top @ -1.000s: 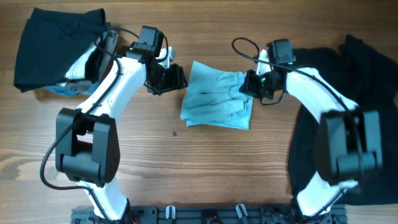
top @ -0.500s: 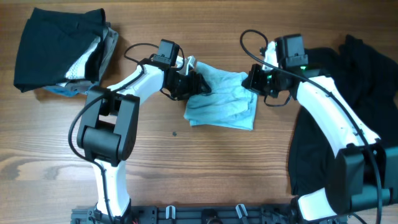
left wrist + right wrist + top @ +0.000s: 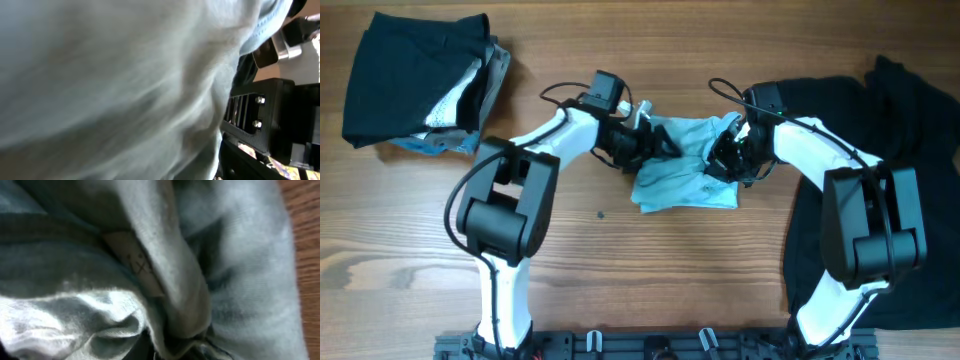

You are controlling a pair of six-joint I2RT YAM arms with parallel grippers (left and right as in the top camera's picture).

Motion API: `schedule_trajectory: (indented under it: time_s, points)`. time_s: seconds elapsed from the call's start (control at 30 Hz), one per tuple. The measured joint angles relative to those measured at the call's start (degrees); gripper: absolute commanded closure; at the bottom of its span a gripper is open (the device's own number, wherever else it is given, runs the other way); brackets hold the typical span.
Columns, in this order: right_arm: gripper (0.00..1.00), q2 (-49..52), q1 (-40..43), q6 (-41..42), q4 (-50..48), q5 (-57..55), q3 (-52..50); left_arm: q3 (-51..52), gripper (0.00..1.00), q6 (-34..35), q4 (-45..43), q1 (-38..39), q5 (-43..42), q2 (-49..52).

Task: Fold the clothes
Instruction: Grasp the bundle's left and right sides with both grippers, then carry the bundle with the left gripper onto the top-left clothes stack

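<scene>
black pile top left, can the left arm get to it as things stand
Probably yes: only bare wooden table lies between the left claw and the black pile, with nothing in the way. The claw is at the blue shirt now, so it would have to leave that first.

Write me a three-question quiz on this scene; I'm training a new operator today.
1. True or false: the blue shirt lies spread flat.
2. Where is the folded black pile? A far left; B centre; C near right.
3. Short answer: which garment are the left pincer and right pincer both at?
Key: 1 false, it is bunched; 2 A; 3 the blue shirt.
</scene>
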State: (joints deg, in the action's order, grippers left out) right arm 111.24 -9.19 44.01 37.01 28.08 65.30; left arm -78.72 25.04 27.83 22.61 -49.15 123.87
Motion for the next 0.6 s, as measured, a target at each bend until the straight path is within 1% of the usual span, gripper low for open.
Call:
schedule_trajectory:
  time_s: [0.07,0.1,0.17,0.2,0.23,0.27,0.3,0.33,0.43,0.53,0.57,0.6]
  points:
    - [0.92,0.09,0.02,0.15,-0.02,0.26,0.00,0.09,0.31,2.40,-1.95,1.40,0.15,0.04]
    - [0.92,0.11,0.02,0.15,-0.02,0.31,0.02,0.11,0.38,4.39,-3.74,2.51,0.85,0.26]
    - [0.93,0.15,0.02,0.15,-0.02,0.44,0.04,0.13,0.53,7.63,-4.35,4.15,2.62,0.42]
    - [0.93,0.15,0.02,0.15,-0.02,0.44,0.04,0.13,0.64,8.61,-4.35,4.42,3.26,0.42]
    - [0.96,0.20,0.02,0.15,-0.02,0.44,0.04,0.13,0.78,9.16,-4.72,4.61,4.39,0.46]
    - [0.96,0.20,0.02,0.13,-0.02,0.46,0.04,0.20,0.88,10.08,-5.49,4.72,5.62,0.79]
    - [0.96,0.22,0.02,-0.02,0.00,0.68,0.04,0.35,0.93,10.12,-6.40,4.72,6.08,1.05]
    - [0.96,0.31,0.02,-0.37,0.02,0.98,0.04,0.46,0.96,9.68,-6.93,4.70,6.25,1.16]
    - [0.96,0.13,0.00,-3.43,1.97,1.49,0.09,0.46,0.96,6.25,-6.38,4.33,5.55,1.16]
    - [0.96,-3.48,-0.07,-7.67,3.65,1.49,-0.42,0.20,0.96,1.36,-0.63,2.21,4.04,1.16]
    - [0.95,-6.97,-0.13,-9.03,3.67,1.46,-0.42,-0.26,0.96,-0.74,3.37,0.37,3.85,0.92]
    - [0.95,-10.38,-0.13,-9.84,3.63,1.46,-0.42,-0.33,0.96,-2.12,4.50,-1.18,3.91,0.50]
